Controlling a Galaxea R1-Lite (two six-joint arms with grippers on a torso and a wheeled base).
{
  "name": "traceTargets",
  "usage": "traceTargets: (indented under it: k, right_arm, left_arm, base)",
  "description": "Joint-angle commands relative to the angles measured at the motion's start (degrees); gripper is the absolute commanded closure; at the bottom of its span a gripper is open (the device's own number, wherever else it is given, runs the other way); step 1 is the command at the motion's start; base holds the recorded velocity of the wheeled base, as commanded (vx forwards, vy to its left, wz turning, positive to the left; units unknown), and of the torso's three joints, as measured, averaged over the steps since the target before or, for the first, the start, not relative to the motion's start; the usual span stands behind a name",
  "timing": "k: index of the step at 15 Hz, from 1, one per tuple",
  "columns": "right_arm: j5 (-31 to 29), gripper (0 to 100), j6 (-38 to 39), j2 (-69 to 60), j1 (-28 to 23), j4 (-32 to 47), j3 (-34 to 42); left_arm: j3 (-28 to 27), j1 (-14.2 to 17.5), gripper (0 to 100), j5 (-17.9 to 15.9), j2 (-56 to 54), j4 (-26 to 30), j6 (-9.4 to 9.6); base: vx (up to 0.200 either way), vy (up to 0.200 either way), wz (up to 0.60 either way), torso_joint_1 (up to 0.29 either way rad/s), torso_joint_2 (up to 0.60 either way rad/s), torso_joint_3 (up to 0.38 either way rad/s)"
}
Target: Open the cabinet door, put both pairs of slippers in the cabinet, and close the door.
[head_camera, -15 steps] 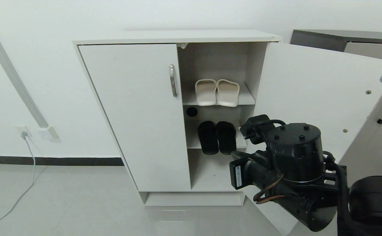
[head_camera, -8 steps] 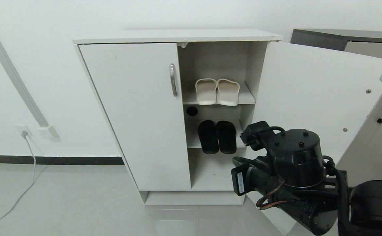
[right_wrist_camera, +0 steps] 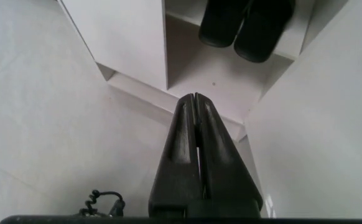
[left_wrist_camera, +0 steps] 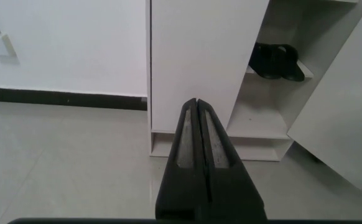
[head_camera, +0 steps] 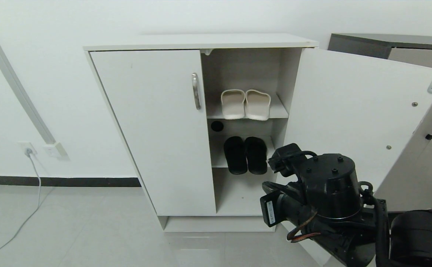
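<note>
Right arm point(head_camera: 329, 193) sank; both jaws closed; one white pair point(head_camera: 245, 105), one black pair point(head_camera: 245, 160) shelved.

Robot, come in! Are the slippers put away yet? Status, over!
Left end effector, right end effector: shut, empty. White slide slippers on upper shelf, black slide slippers on shelf below. Right white wooden cabinet door open, right arm before it.
</note>
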Motion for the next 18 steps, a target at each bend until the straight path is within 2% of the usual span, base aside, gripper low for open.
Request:
traceTargets:
  k: [1,3,7,18]
  right_arm:
    - [0.0,100,-0.16,0.83,0.02,-0.14,0.2]
    - [0.0,100,-0.16,1.01,0.02,-0.14,0.37]
    - [-0.09,100,-0.25,1.19,0.19,-0.14,0.46]
    - [-0.09,100,-0.78,1.19,0.28,-0.23,0.9]
  left_arm:
    - [0.01,0.01,100,0.02,0.0,-0.01,-0.02]
    - [0.01,0.01,100,0.02,0.0,-0.01,-0.02]
    - [0.01,0.01,100,0.02,0.0,-0.01,-0.02]
    - [0.01,0.01,100,0.11,0.0,-0.01,-0.11]
  base:
    - [0.0,0.0,0.0,-0.002,-0.24,-0.251]
    - [0.0,0.0,0.0,0.012,-0.16,-0.337]
    - [0.0,0.0,0.0,0.04,-0.51,-0.361]
    - [0.0,0.0,0.0,0.143,-0.47,-0.33]
